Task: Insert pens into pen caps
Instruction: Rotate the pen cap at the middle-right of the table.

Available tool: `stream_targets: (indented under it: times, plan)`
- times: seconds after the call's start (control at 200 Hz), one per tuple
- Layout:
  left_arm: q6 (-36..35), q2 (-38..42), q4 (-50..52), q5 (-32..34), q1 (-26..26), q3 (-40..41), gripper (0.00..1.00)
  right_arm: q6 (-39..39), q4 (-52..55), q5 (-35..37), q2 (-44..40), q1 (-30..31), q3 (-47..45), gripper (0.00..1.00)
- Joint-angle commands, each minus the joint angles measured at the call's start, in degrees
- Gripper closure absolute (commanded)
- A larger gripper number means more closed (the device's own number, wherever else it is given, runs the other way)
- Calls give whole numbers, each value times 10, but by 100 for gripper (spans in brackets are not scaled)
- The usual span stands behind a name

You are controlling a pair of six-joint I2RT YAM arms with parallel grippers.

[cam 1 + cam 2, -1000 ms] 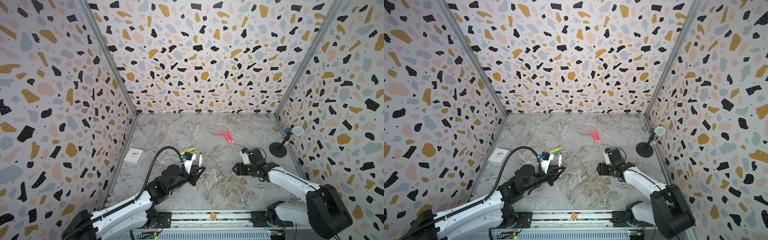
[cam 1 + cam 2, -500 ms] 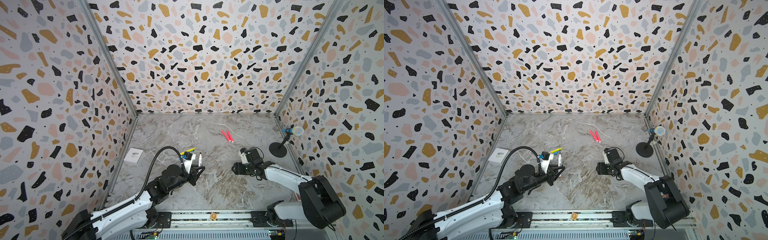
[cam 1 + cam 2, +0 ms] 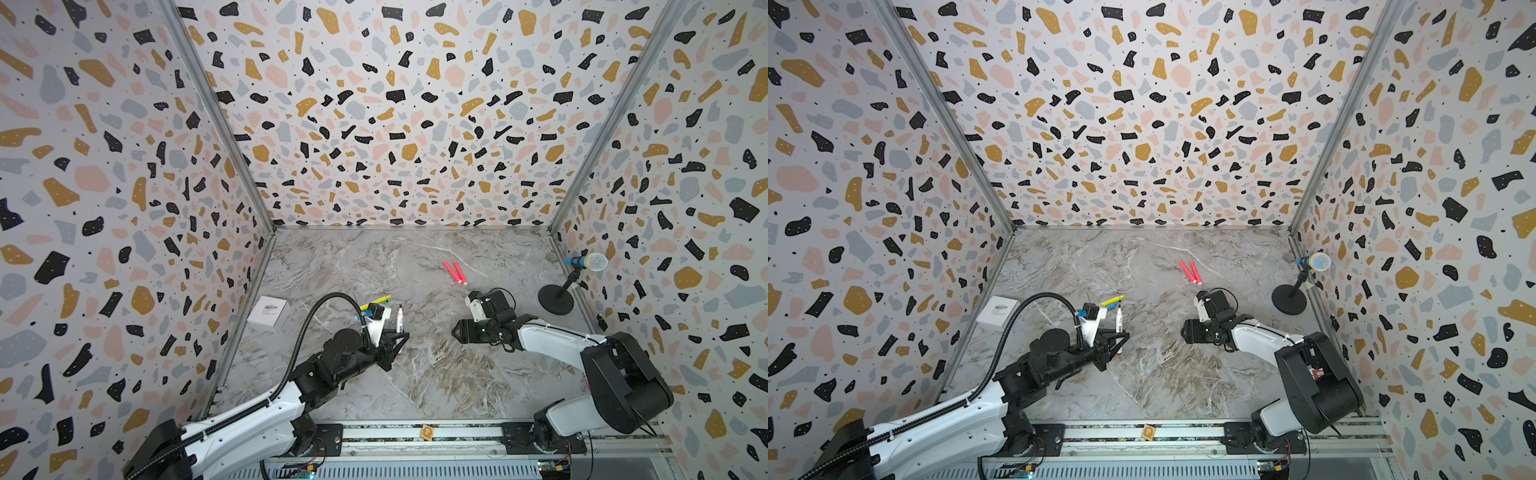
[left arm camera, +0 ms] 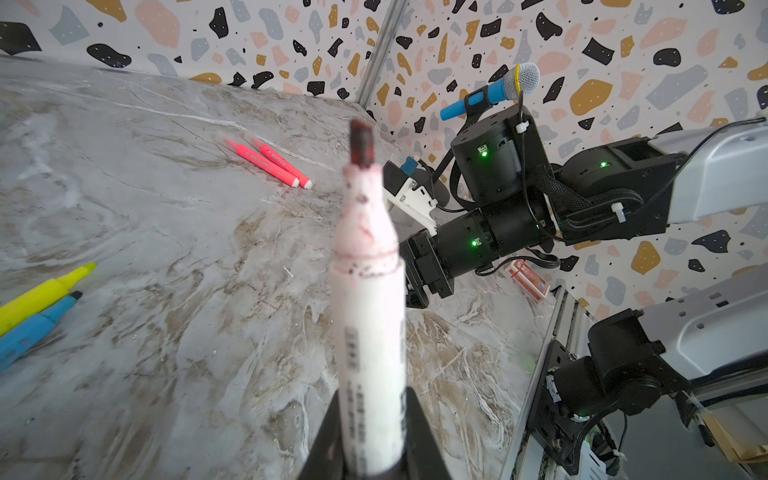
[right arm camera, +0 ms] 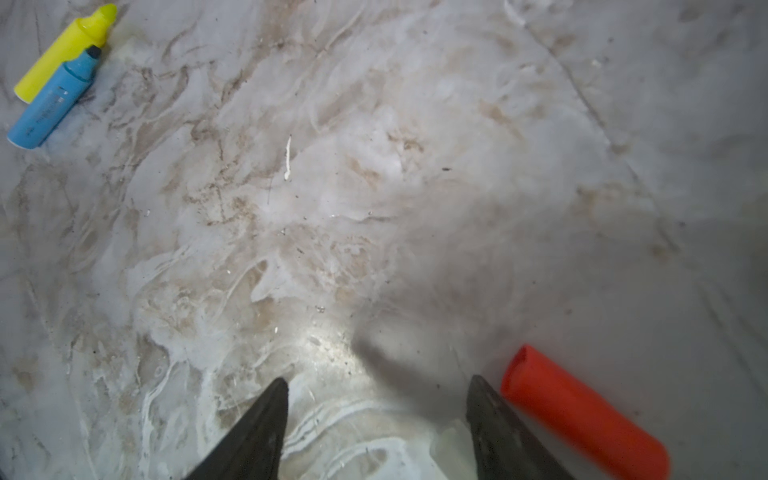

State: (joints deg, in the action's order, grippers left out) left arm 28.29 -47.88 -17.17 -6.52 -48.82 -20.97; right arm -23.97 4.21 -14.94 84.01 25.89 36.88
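White-barrelled pen (image 4: 370, 316) pinched, red-orange cap (image 5: 582, 415) loose on the surface (image 5: 374, 187).
In both top views my left gripper (image 3: 397, 337) is clamped on the pen, dark tip bare, and my right gripper (image 3: 457, 332) sits low, well apart from it. Left wrist view: the grip is far down the barrel, so I judge a push could pivot the pen. Right wrist view: jaws spread, cap just outside one finger (image 5: 498, 424), not between them; closing here would catch nothing or roll it away.

The marbled tabletop (image 3: 415, 374) carries two pink pens (image 3: 451, 272) side by side, a yellow pen (image 5: 62, 54) touching a blue pen (image 5: 52, 104), a red-orange cap (image 5: 582, 415), a white box (image 3: 269, 313) and a microphone stand (image 3: 555, 298).
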Motion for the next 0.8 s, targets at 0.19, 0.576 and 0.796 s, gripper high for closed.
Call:
stream_targets:
  times: [0.19,0.576,0.796]
  plan:
    - [-3,16,-9,4,6,11,100,30,36,34,22,-5,75,31]
    - [-3,32,-5,0,7,15,100,164,129,150,-51,-42,103,34]
    - [1,35,-12,-8,8,20,100,184,152,166,-49,-22,109,38]
